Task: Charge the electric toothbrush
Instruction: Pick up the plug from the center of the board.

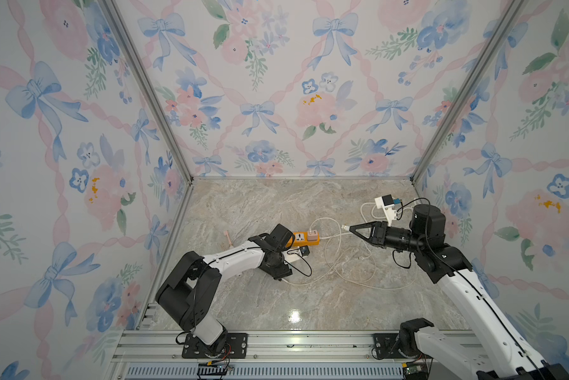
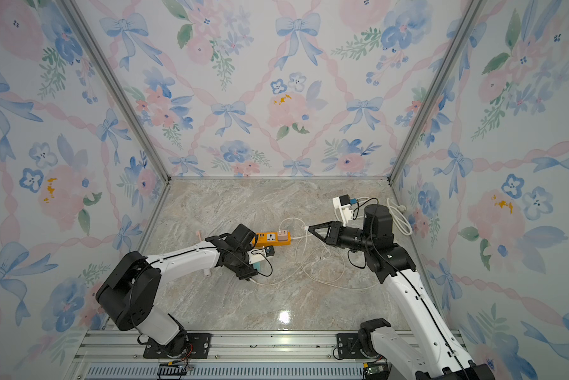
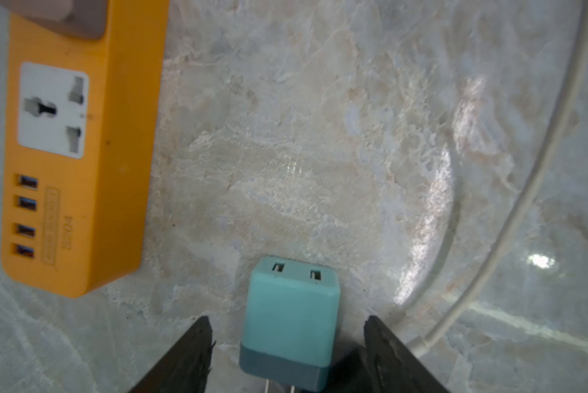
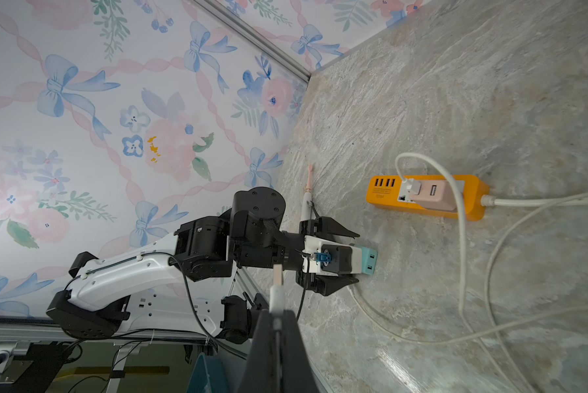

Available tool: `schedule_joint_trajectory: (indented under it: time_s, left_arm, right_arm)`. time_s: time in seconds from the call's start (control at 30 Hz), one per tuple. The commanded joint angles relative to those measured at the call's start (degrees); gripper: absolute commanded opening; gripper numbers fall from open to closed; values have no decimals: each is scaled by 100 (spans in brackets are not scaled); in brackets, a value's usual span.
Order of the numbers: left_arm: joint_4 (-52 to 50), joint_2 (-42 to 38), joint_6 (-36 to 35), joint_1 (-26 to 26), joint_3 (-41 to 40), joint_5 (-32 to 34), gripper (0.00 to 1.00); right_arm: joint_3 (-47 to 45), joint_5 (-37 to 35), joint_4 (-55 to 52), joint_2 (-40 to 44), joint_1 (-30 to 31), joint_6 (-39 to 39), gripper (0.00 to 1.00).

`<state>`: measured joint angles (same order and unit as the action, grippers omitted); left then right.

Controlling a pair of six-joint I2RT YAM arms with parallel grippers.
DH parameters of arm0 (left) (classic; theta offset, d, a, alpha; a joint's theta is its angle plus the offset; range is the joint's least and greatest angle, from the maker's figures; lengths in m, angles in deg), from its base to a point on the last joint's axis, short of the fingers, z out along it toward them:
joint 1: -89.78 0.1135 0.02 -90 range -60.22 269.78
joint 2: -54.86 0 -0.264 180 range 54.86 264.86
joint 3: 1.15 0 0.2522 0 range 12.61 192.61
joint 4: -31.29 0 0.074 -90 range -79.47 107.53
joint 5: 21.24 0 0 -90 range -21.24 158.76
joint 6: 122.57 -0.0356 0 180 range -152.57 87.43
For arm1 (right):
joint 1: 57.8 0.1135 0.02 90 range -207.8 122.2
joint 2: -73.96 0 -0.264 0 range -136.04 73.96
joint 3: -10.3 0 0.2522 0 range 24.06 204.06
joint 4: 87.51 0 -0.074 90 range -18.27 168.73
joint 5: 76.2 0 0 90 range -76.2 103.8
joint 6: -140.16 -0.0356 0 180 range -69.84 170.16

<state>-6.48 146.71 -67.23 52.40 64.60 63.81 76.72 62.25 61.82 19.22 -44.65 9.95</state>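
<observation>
The pink and white electric toothbrush (image 4: 307, 195) lies by the left wall, behind my left arm; its head (image 1: 227, 237) shows in both top views. My left gripper (image 3: 287, 320) is open, a jaw on each side of a teal plug adapter (image 3: 291, 316) lying on the table, with gaps both sides. Just beyond it is the orange power strip (image 3: 81, 170) carrying a pink adapter (image 4: 433, 196). My right gripper (image 1: 352, 227) is shut on the white cable's USB plug (image 4: 277, 282), held above the table to the right of the strip (image 1: 301, 239).
White cable (image 1: 349, 266) loops over the marble table between the arms, one end plugged into the pink adapter (image 1: 313, 235). The strip's thick cord coils at the back right (image 2: 399, 217). Floral walls close in the left, back and right.
</observation>
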Motion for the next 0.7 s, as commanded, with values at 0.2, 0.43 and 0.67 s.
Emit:
schedule_joint_trajectory:
  time_s: [0.2, 0.43, 0.67]
  left_arm:
    - [-139, 347, -543, 205, 176, -144, 53]
    - [-132, 596, -639, 188, 180, -43, 26]
    - [640, -331, -736, 50, 61, 579, 21]
  right_arm:
    - [-50, 233, 109, -95, -49, 162, 0]
    - [-64, 332, 93, -179, -272, -5, 0]
    - [-125, 405, 104, -22, -651, -774, 0]
